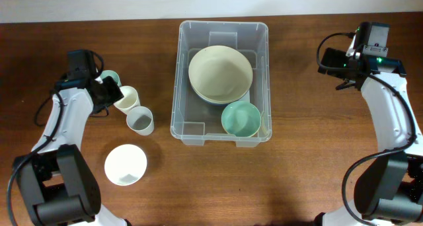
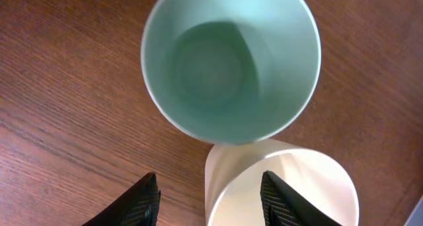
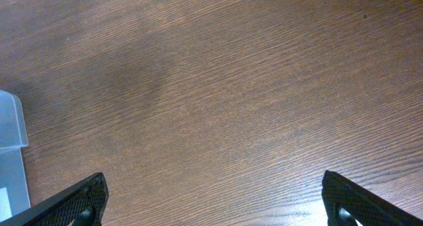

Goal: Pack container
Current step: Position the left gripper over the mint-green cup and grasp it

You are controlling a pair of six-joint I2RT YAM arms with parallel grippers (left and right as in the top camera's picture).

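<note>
The clear container (image 1: 223, 25) sits in the middle of the desk (image 1: 304, 180) with a big cream bowl (image 1: 220, 73) and a smaller mint bowl (image 1: 240, 118) already in it, the mint one tucked into its near right corner. The left hand (image 2: 208, 201) is over by the cups with its fingers partway apart, not gripping anything, straddling the left wall of the cream cup (image 2: 324, 186), which touches the mint cup (image 2: 231, 61); a grey cup (image 1: 140, 119) and a white bowl (image 1: 125, 164) are close by. The right hand (image 3: 218, 201) hangs wide open over bare wood just right of the container, holding nothing.
</note>
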